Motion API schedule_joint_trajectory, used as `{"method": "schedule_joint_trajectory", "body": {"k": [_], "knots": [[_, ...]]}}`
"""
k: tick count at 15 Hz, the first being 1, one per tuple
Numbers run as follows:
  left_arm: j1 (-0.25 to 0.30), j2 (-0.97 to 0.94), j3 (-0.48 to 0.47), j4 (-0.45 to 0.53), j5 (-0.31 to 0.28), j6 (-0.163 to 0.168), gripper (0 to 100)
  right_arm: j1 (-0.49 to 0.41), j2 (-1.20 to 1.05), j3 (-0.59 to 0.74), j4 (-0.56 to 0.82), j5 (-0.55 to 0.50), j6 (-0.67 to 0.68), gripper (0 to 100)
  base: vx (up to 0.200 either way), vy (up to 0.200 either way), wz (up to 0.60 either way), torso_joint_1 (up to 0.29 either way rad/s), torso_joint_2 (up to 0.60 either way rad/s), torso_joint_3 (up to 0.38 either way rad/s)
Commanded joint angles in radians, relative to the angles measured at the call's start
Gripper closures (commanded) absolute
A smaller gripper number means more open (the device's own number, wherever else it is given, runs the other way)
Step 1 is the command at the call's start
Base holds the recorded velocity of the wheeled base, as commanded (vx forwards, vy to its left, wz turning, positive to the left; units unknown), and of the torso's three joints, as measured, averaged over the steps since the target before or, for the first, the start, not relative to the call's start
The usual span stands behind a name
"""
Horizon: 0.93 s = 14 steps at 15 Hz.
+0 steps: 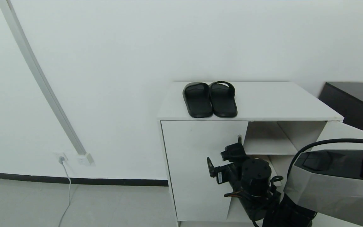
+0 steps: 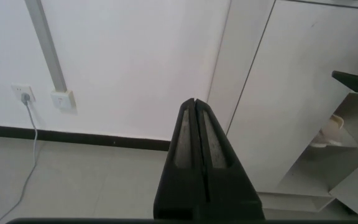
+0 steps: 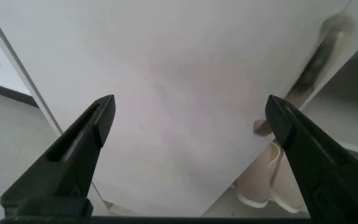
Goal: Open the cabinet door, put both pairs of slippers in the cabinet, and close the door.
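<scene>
A pair of black slippers (image 1: 210,99) lies side by side on top of the white cabinet (image 1: 279,101). The cabinet's left door (image 1: 197,164) is closed, with a slim handle (image 1: 239,138) at its inner edge. The right half stands open and shows shelves. A pair of cream slippers (image 3: 272,180) sits low inside, and one of them (image 2: 331,130) also shows from the left wrist. My right gripper (image 1: 221,159) is open, close in front of the left door (image 3: 179,81) and just below the handle (image 3: 316,62). My left gripper (image 2: 194,137) is shut on nothing, off the cabinet's left side.
A white panel (image 1: 348,132), seemingly the right door swung outward, juts out at the right. Dark furniture (image 1: 354,104) stands beyond it. On the wall to the left are a slanting conduit (image 1: 39,78) and a socket with a cable (image 1: 62,159) trailing onto the floor.
</scene>
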Motion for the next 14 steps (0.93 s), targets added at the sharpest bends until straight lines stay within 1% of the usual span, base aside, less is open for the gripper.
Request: {"method": "schedule_joint_trajectory", "body": {"k": [1,5,11,14], "knots": [[0.000,0.001,0.000,0.000,0.000,0.000,100,0.000,0.004,0.000,0.000,0.000,0.000,0,0.000,0.000,0.00,0.227,-0.53,-0.315],[0.000,0.001,0.000,0.000,0.001,0.000,100,0.000,0.004,0.000,0.000,-0.001,-0.001,0,0.000,0.000,0.00,0.221,-0.54,-0.314],[0.000,0.001,0.000,0.000,0.001,0.001,100,-0.001,0.009,0.008,0.000,-0.001,-0.001,0,0.000,0.000,0.00,0.258,-0.59,-0.334],[0.000,0.001,0.000,0.000,0.000,0.000,100,-0.004,0.024,0.011,-0.009,0.005,-0.003,0,0.000,0.000,0.00,0.189,-0.42,-0.227]]}}
